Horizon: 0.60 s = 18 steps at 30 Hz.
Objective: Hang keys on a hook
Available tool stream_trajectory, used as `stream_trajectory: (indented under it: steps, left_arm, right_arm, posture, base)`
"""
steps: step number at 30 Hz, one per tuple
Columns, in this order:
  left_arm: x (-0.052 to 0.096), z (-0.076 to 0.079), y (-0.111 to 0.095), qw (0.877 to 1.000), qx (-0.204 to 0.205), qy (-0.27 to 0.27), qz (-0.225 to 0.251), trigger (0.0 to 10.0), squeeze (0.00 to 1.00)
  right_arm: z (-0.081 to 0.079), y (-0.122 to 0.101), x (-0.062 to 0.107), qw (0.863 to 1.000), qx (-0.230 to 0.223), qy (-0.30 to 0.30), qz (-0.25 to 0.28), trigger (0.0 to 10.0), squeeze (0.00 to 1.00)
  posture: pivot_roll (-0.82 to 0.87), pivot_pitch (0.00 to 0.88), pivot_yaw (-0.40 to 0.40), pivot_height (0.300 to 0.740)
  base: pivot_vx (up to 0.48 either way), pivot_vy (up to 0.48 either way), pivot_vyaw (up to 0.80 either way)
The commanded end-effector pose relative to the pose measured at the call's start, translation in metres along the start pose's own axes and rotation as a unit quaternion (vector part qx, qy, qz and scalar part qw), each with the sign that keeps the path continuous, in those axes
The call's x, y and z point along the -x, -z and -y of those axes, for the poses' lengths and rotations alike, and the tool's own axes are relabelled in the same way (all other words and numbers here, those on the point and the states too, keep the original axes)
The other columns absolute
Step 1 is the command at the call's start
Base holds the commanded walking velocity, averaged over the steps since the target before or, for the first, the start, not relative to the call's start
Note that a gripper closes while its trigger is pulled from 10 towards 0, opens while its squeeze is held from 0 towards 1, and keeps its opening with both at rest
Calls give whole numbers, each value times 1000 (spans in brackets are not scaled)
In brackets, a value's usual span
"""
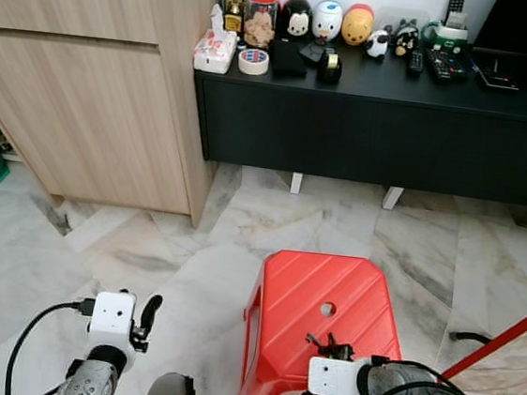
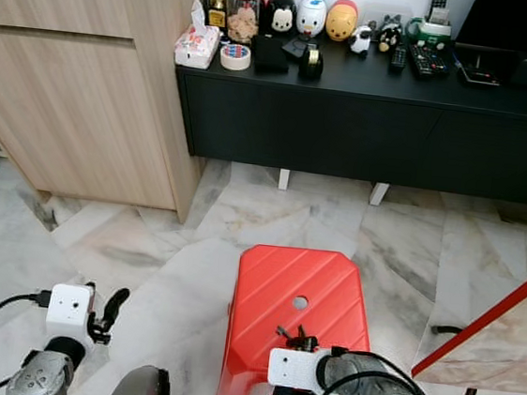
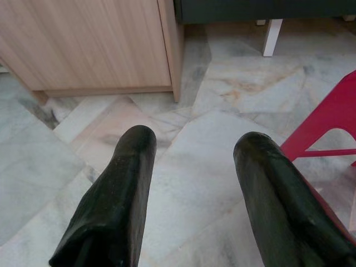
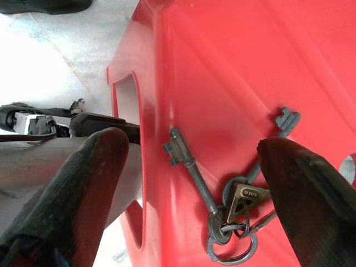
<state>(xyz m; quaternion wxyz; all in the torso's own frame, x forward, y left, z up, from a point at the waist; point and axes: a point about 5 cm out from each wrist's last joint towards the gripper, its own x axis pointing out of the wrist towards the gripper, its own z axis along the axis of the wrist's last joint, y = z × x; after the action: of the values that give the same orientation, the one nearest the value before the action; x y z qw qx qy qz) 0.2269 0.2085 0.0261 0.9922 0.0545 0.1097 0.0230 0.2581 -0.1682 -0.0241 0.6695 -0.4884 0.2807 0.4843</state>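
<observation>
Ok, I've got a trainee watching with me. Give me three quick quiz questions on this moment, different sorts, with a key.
1. True or false: the keys lie on the red stool.
2. The right gripper is: A) shut on the keys, B) open over them, C) hanging idle.
3. Fill in: the left gripper is open above the marble ____.

Key: 1 true. 2 B. 3 floor.

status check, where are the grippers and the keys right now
Right gripper open, fingers straddling the dark metal keys on a ring. Keys flat on the red plastic stool, not gripped. Left gripper open over marble floor. Nothing blocking.
</observation>
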Motion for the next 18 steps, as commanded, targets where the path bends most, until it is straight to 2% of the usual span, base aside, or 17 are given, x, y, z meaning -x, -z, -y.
stream_trajectory:
  steps: [1,18]
  left_arm:
    - [4,-2,6,1000,-7,-5,-9,10000,0]
    - [4,-3,6,1000,-8,-6,-9,10000,0]
  right_arm:
    - [-3,1,-1,1000,-1,-6,-3,10000,0]
    - [-9,0,-4,1000,-3,-22,-4,10000,0]
  posture:
    - [70,83,-28,631]
    - [75,83,-28,631]
  base:
    - [0,0,0]
    - [0,0,0]
